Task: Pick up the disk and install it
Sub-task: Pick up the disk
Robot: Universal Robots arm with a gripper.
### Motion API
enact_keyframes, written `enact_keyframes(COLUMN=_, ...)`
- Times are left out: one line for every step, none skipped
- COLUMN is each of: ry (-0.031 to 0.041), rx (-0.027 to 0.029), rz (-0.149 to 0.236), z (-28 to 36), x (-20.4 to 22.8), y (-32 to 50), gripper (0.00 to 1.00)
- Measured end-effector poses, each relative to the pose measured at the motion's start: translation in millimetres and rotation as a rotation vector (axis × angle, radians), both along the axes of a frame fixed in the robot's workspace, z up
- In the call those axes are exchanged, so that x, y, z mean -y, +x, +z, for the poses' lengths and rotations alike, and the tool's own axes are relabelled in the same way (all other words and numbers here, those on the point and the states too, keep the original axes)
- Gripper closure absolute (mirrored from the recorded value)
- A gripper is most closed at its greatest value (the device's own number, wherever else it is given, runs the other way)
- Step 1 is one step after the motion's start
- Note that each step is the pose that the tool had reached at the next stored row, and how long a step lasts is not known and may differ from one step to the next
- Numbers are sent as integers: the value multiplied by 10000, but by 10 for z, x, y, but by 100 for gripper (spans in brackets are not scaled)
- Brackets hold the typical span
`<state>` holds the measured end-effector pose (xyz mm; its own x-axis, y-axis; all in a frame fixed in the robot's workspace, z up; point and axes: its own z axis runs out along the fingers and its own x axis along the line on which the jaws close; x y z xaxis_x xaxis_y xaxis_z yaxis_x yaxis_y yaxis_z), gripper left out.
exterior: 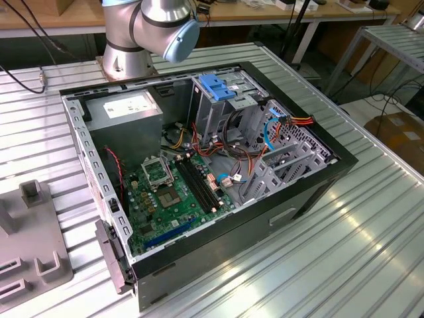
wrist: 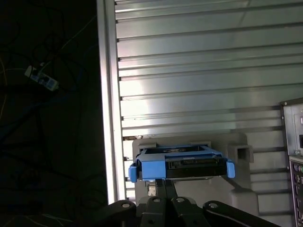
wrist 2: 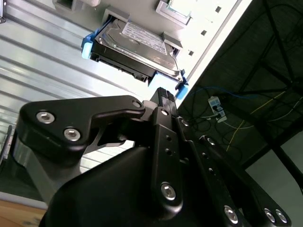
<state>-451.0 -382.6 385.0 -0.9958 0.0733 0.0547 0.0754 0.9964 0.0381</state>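
- Gripper (wrist 2: 163, 97): a black claw, seen in both wrist views just beside the near end of the disk. It is clenched on nothing, so no grasp is recorded.
- Disk (wrist: 182, 165): a grey metal drive clipped in a bright blue carrier. It stands upright in a pale grey holder (wrist: 239, 189) and is judged not yet lifted.
- Hazard, grasp: if the carrier is taken off-centre or by a blue rail alone, the plastic is likely to flex and the drive may tilt or slip out.
- Hazard, holder: the carrier is flanked closely by the holder's raised walls. A lift that is not straight could wedge a rail, or the holder could be dragged along.
- Table (wrist: 189, 71): ribbed metal, with the holder placed close to its edge. A power strip (wrist: 42, 78) and loose leads are seen below on the dark floor. A drive dropped here could go over the edge and be damaged.
- Computer case (exterior: 318, 179): shown open in the exterior view, well apart from the gripper's position.
- Drive cage (exterior: 209, 112): grey, topped by a large blue bracket (exterior: 218, 86) that could be mistaken for the carrier.
- Wiring: a red-and-orange bundle (exterior: 298, 121) and a thin blue cable (exterior: 267, 132) are draped beside the cage. Either could be snagged or pinched if the disk is brought in skewed.
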Motion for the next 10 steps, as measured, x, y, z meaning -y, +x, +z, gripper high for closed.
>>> enact_keyframes(ry=2, rx=1, rz=31, z=0, x=0, y=0, gripper=90)
enact_keyframes(ry=7, rx=0, rz=229, z=0, x=0, y=0, gripper=90)
enact_keyframes(ry=7, rx=0, rz=461, z=0, x=1, y=1, gripper=90)
enact_keyframes(ry=7, rx=0, rz=658, z=0, x=1, y=1, gripper=90)
enact_keyframes(ry=7, rx=0, rz=834, z=0, x=1, y=1, gripper=90)
enact_keyframes(ry=7, rx=0, rz=1085, z=0, x=0, y=0, gripper=90)
enact_keyframes(ry=7, rx=-1, rz=1249, z=0, x=1, y=0, gripper=90)
enact_keyframes(ry=7, rx=0, rz=1544, z=0, x=1, y=0, gripper=90)
enact_keyframes(ry=7, rx=-1, rz=1710, z=0, x=1, y=0, gripper=90)
enact_keyframes(ry=7, rx=-1, rz=1854, z=1, x=1, y=0, gripper=90)
